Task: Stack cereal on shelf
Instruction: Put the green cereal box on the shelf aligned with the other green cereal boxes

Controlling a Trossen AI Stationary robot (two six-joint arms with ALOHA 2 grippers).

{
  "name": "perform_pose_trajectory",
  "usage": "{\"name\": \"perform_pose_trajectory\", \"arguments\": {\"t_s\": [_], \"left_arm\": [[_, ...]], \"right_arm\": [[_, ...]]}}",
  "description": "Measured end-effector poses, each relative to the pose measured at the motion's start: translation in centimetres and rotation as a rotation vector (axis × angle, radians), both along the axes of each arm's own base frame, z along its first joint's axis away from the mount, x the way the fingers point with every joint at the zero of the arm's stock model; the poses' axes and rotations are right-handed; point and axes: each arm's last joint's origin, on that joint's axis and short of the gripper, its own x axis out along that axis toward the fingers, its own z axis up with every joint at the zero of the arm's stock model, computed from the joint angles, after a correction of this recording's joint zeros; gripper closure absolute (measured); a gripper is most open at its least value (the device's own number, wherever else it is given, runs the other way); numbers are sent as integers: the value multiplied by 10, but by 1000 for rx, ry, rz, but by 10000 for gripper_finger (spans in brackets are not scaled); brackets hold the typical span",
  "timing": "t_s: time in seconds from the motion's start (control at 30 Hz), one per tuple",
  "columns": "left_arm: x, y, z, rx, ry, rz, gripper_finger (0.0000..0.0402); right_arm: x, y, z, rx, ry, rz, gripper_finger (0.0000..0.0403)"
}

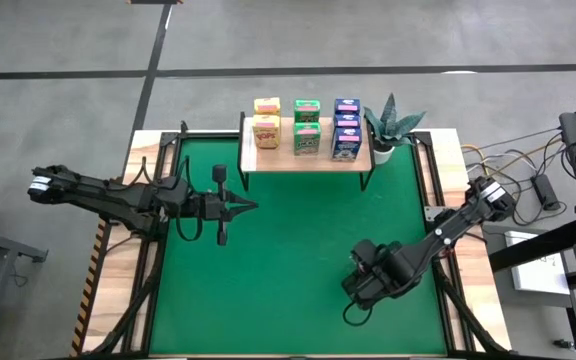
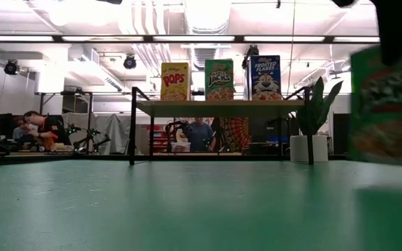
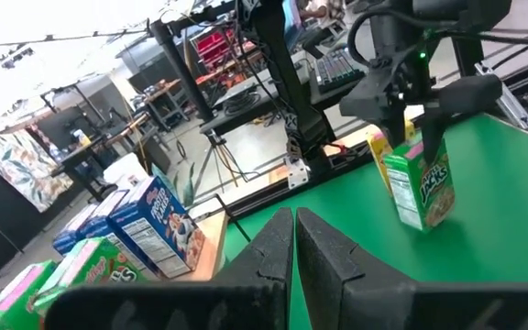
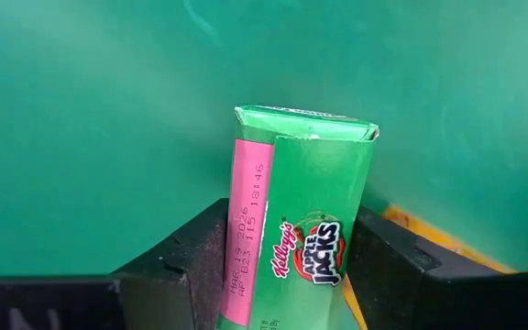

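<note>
The green Apple Jacks box (image 4: 305, 220) sits clamped between the two dark fingers of the right end effector (image 4: 287, 266), low over the green table (image 1: 288, 260) toward five o'clock in the high view, well apart from the shelf (image 1: 306, 160) at twelve o'clock. In the left wrist view it hangs upright just above the mat, and a yellow box (image 3: 380, 151) stands just behind it, which this lift could nudge over. The fingers pinch the box on its broad faces near one end, so the thin cardboard may buckle or swing in the grip on the way across. The shelf already carries two yellow (image 1: 266, 128), two green (image 1: 307, 127) and three blue (image 1: 345, 128) boxes, as far as the high view shows. Placing this one beside or on top of the green pair risks toppling its neighbours, or clipping the potted plant (image 1: 391, 127) at the shelf's right end. The left end effector (image 1: 240, 207) waits at nine o'clock, fingers pressed together on nothing.
</note>
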Motion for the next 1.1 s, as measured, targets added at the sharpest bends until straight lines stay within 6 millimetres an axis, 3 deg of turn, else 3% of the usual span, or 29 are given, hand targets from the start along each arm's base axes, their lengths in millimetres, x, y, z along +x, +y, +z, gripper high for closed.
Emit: {"name": "perform_pose_trajectory", "arguments": {"t_s": [0.3, 0.47, 0.87, 1.1], "left_arm": [[0, 0, -2, -112, 8, -1, 402], [2, -3, -6, -185, 46, -86, 402], [27, -9, -31, -247, 164, -118, 402], [34, -10, -29, -244, 151, -119, 402]], "right_arm": [[23, -17, 37, -110, -142, 173, 225], [37, -34, 59, -168, -188, 295, 225], [60, -88, 122, -304, -297, 531, 225], [63, -129, 156, -408, -337, 617, 225]]}}
